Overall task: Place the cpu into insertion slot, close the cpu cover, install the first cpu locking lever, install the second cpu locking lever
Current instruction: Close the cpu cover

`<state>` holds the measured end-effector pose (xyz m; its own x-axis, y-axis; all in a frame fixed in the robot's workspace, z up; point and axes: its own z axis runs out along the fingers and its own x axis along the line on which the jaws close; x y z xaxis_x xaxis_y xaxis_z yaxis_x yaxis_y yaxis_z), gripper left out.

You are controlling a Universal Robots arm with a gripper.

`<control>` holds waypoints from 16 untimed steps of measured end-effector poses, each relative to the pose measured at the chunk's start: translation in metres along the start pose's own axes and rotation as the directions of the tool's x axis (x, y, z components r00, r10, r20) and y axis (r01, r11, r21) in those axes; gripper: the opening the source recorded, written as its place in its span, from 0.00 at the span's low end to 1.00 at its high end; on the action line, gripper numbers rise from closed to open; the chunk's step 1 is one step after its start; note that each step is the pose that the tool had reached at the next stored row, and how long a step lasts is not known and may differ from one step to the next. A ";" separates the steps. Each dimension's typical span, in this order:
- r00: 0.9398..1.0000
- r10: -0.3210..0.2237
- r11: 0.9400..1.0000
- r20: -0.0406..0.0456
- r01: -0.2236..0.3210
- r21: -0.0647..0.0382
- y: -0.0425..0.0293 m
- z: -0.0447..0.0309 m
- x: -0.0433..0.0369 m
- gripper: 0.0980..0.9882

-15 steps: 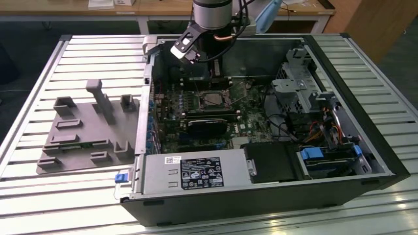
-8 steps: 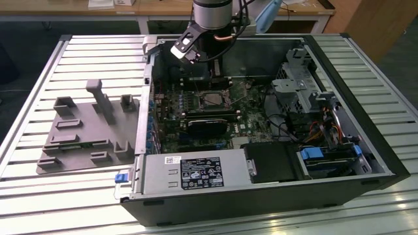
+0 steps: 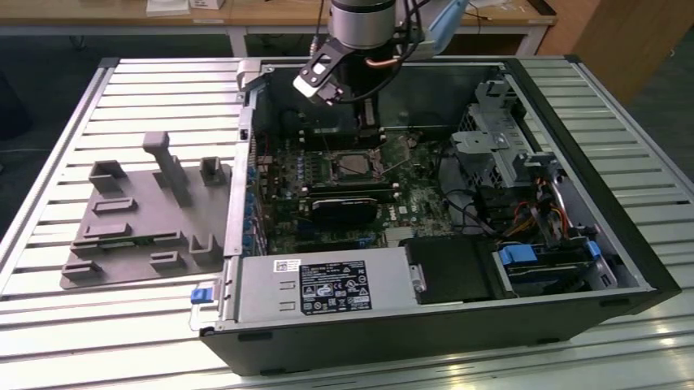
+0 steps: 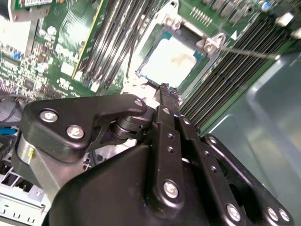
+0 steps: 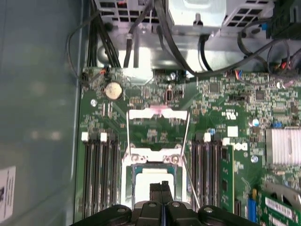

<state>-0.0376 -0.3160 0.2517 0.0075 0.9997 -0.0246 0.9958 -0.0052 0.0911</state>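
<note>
The cpu (image 4: 173, 59) lies flat in the insertion slot (image 5: 141, 176) on the green motherboard, silver top up; in the exterior view the slot (image 3: 353, 165) sits mid-board. My gripper (image 4: 164, 89) hovers just above the cpu's near edge with both black fingers (image 5: 159, 189) pressed together and nothing between them. It hangs from the arm over the back of the open case (image 3: 362, 114). The cpu cover (image 5: 158, 113), a thin metal frame, stands swung open beyond the slot. One thin locking lever (image 4: 249, 52) sticks out free beside the slot.
Memory slots (image 5: 100, 165) flank the slot on both sides. A memory module stands upright on the board below it. Cables (image 5: 207, 56) and a drive cage (image 3: 493, 146) crowd the exterior view's right. A grey fixture tray (image 3: 141, 219) rests on the table left of the case.
</note>
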 end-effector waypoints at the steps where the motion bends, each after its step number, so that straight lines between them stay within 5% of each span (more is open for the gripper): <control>1: 1.000 0.000 1.000 0.000 0.000 0.000 0.0025 0.0002 0.0000 0.00; 16: 1.000 0.000 1.000 0.000 0.000 0.000 0.0495 0.0044 0.0003 0.00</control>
<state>0.0121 -0.3160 0.2518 0.0075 0.9997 -0.0249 0.9958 -0.0052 0.0910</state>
